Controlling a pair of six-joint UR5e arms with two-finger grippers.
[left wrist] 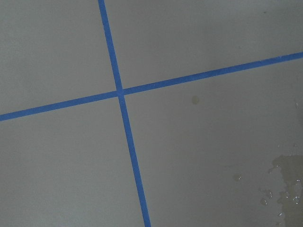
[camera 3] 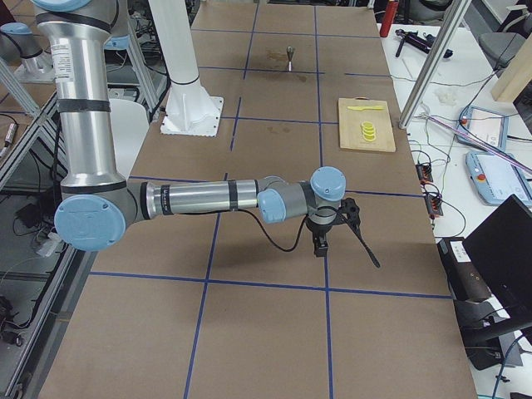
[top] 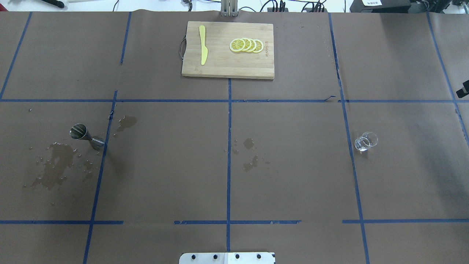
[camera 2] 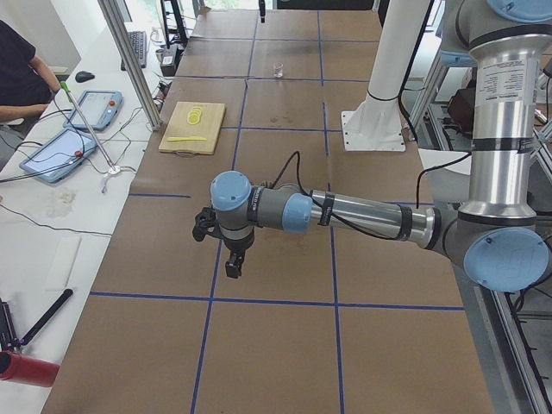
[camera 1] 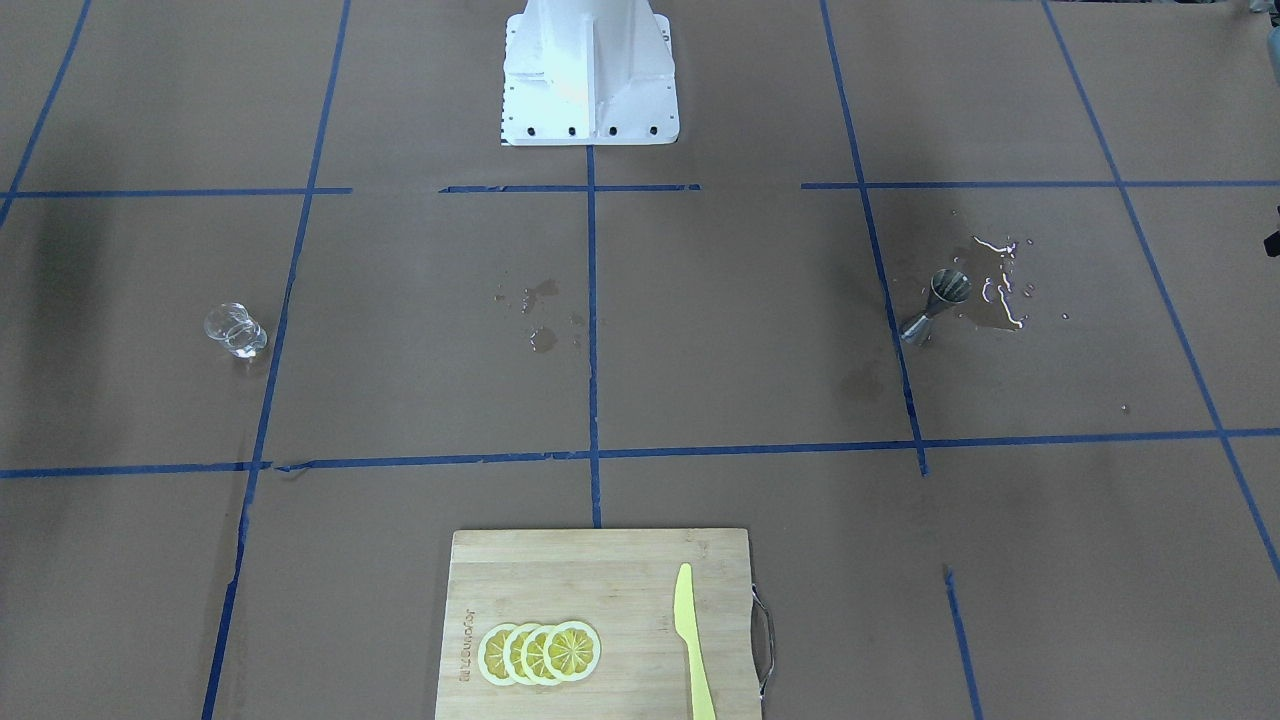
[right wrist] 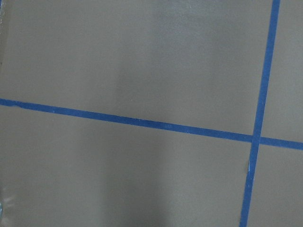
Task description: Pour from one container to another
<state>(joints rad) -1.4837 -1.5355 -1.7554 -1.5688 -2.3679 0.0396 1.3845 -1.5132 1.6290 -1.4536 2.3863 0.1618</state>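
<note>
The small clear glass cup (camera 1: 236, 330) (top: 365, 141) stands upright on the brown table on my right side, with a little clear liquid in it. It is also far off in the exterior left view (camera 2: 278, 70). The steel hourglass jigger (camera 1: 935, 305) (top: 86, 135) (camera 3: 289, 56) stands upright on my left side beside a wet patch. My left gripper (camera 2: 231, 266) hangs over the table's left end, far from both. My right gripper (camera 3: 319, 248) hangs over the right end. I cannot tell whether either is open or shut. Both wrist views show paper and blue tape, and the left one also shows spilled liquid.
Spilled liquid (top: 55, 167) lies beside the jigger, and smaller drops (top: 249, 154) mark the table's middle. A wooden cutting board (top: 227, 66) with lemon slices (top: 246, 45) and a yellow knife (top: 203, 44) sits at the far edge. A seated person (camera 2: 17, 69) and tablets are beside the table.
</note>
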